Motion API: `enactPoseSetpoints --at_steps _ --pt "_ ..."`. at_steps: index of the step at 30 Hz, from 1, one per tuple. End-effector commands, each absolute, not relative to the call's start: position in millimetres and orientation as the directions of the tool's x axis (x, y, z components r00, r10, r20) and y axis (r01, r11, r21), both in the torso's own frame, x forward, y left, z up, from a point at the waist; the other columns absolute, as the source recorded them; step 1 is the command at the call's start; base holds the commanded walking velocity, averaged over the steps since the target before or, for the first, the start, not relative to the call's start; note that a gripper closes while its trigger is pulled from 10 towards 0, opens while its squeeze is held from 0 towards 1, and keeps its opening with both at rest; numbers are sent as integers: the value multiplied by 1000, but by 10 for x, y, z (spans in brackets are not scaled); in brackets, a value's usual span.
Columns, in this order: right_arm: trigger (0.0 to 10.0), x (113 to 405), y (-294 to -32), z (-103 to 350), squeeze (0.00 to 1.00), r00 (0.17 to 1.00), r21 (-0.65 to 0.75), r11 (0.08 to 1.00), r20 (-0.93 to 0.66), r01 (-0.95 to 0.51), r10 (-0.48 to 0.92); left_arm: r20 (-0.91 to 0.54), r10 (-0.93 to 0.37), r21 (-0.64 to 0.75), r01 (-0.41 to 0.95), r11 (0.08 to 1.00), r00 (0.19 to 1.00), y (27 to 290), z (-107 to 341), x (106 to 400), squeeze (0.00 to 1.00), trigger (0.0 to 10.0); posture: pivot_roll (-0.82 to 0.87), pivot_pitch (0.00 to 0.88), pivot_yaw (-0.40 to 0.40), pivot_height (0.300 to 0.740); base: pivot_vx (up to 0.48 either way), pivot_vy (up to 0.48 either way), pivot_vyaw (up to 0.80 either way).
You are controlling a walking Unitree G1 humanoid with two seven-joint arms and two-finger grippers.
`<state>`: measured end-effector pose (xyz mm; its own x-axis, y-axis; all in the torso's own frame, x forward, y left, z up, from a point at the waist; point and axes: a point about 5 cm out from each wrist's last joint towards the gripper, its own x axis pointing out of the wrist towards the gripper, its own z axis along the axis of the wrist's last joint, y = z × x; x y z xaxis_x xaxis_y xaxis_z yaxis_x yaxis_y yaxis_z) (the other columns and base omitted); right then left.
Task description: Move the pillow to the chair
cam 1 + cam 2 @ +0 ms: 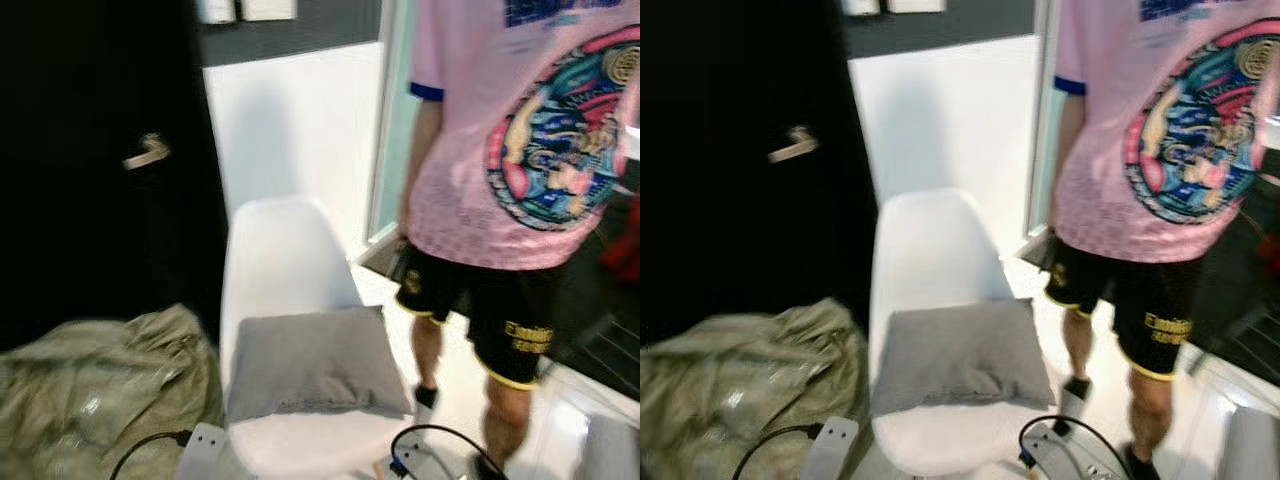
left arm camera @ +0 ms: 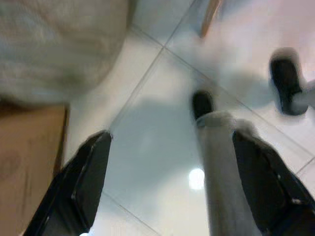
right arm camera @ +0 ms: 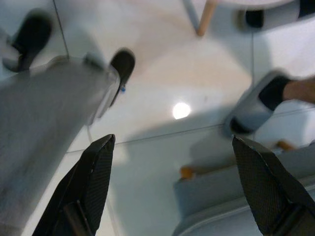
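Left eye view shows a grey pillow [image 1: 316, 362] lying flat on the seat of a white chair [image 1: 283, 251]; the pillow is soft and rectangular, with a slightly rumpled front edge and a small crease near one corner; it covers most of the seat, its back edge against the chair's backrest; a crumpled olive cloth [image 1: 105, 390] lies beside the chair on the robot's left, and a person in a pink shirt [image 1: 520, 130] and black shorts stands on the robot's right; left wrist view shows the left gripper [image 2: 172, 182] with its jaws spread wide apart over pale floor tiles [image 2: 147, 128], nothing between the fingers; right wrist view shows the right gripper [image 3: 177, 184] likewise spread open above the floor, holding nothing, well away from the pillow; a wooden chair leg [image 3: 205, 17] shows beyond its fingertips.
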<state>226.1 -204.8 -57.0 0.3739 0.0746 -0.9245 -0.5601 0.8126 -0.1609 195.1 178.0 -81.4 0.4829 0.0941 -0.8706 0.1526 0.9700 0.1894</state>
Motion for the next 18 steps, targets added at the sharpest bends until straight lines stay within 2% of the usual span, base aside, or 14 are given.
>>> enactPoseSetpoints --at_steps 1,7,12,18 --pt "10000 2162 -2063 -628 0 340 -148 811 -938 -565 65 -852 91 195 151 969 515 1777 -757 2058 0 10000 -106 9 -58 740 -480 0 0" --pt "10000 2169 -2060 -628 0 366 -150 833 -928 -532 67 -850 101 203 144 969 517 1920 -724 2087 0 10000 -104 10 -57 740 -480 0 0" --pt "10000 2166 -2058 -630 0 370 -144 842 -926 -520 70 -848 102 204 143 968 520 1928 -708 2112 0 10000 -104 8 -59 740 -480 0 0" --pt "10000 2158 -2062 -634 0 362 -146 837 -930 -527 66 -848 101 203 143 969 520 1920 -708 2115 0 10000 -102 0 -59 740 -480 0 -736"
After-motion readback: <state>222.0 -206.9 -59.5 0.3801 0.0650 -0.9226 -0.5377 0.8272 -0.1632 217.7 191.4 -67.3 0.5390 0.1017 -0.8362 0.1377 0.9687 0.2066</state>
